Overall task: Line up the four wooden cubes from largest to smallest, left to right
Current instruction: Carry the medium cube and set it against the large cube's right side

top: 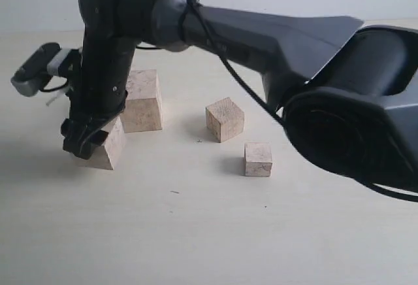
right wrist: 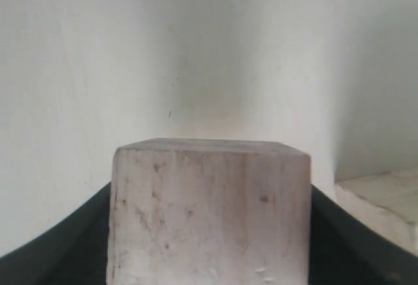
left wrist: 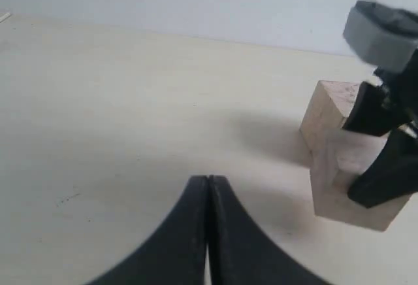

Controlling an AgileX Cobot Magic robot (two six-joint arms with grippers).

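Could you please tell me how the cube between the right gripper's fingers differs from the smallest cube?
The held cube is noticeably bigger than the smallest cube. The held cube sits between the right gripper's fingers; the smallest cube stands free, untouched. Both are pale bare wood.

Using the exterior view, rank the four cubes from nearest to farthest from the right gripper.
1. The gripped cube, far left, between the jaws of the right gripper.
2. The largest cube, just behind it and slightly right.
3. The middle cube, around the centre of the view.
4. The smallest cube, right of centre, closer to the camera.
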